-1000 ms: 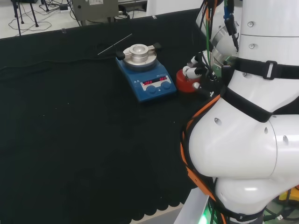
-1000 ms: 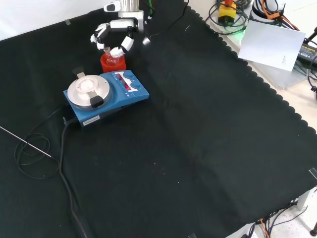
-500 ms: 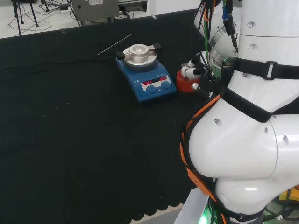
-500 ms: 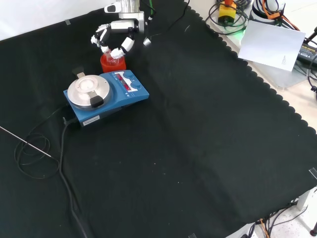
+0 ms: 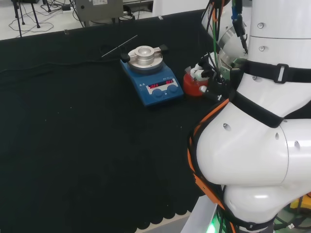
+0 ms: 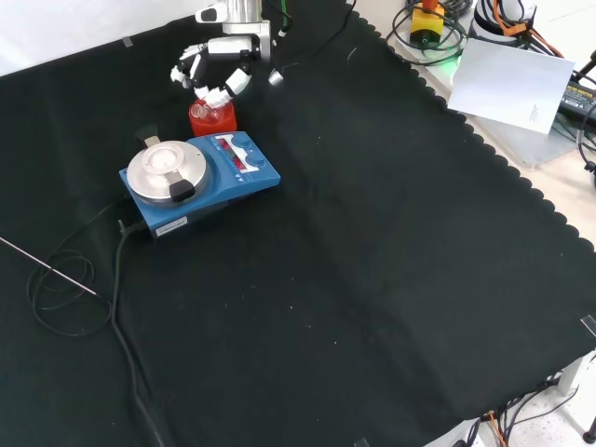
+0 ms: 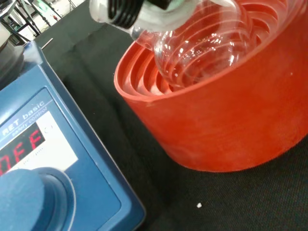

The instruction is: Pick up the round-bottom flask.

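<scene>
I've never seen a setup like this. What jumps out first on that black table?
The bright red ribbed stand near the cloth's far edge in the front view, with a clear round glass flask in its hollow. The robot's black and white hand is right above it, fingers curled just above the flask. Just in front sits a blue box with a round metal plate and red glowing digits.

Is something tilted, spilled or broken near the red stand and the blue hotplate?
Yes, the flask is tilted. The round-bottom flask sits in the red ribbed stand, clear and with no crack visible. The hand is curled just above it. No spill shows on the cloth beside the hotplate.
</scene>
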{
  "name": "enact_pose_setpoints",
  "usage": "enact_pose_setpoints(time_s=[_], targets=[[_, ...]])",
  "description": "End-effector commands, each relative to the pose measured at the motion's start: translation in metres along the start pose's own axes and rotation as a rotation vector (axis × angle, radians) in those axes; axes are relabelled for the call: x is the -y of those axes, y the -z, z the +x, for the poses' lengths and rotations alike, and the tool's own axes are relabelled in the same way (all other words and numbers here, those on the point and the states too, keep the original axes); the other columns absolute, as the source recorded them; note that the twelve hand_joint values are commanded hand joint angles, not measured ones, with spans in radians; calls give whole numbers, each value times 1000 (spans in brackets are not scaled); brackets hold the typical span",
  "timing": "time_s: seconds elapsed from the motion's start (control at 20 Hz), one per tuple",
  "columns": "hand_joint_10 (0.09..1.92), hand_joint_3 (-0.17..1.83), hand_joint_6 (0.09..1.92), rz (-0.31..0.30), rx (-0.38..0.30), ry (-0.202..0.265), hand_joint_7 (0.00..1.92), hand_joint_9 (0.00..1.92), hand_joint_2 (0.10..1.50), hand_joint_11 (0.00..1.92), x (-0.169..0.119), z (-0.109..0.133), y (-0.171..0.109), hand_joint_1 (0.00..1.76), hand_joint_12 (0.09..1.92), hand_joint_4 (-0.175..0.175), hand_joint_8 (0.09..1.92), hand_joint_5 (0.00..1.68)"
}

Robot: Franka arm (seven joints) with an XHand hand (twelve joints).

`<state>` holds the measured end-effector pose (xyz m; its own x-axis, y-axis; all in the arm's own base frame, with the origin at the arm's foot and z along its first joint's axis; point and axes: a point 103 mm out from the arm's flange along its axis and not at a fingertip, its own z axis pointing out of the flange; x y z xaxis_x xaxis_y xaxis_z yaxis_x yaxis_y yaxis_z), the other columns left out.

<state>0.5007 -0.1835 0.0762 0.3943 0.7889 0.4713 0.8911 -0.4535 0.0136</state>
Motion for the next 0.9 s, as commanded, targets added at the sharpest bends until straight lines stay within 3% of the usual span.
enact_pose_setpoints(time_s=[0.05, 0.15, 0.4, 0.65, 0.9], targets=[[676, 415, 904, 20, 12, 17, 334, 563, 799, 128, -2, 6, 1, 1019, 1375, -16, 663, 858], [692, 601, 886, 34, 16, 23, 303, 529, 647, 96, -2, 8, 1, 985, 1389, -65, 667, 695], [721, 690, 761, 55, 27, 37, 243, 470, 526, 39, -1, 11, -1, 947, 1407, -79, 678, 438], [735, 684, 706, 58, 27, 42, 226, 449, 512, 24, 0, 13, -3, 935, 1410, -77, 686, 418], [740, 679, 748, 60, 32, 40, 229, 452, 521, 22, -1, 14, -7, 939, 1411, -73, 689, 541]])
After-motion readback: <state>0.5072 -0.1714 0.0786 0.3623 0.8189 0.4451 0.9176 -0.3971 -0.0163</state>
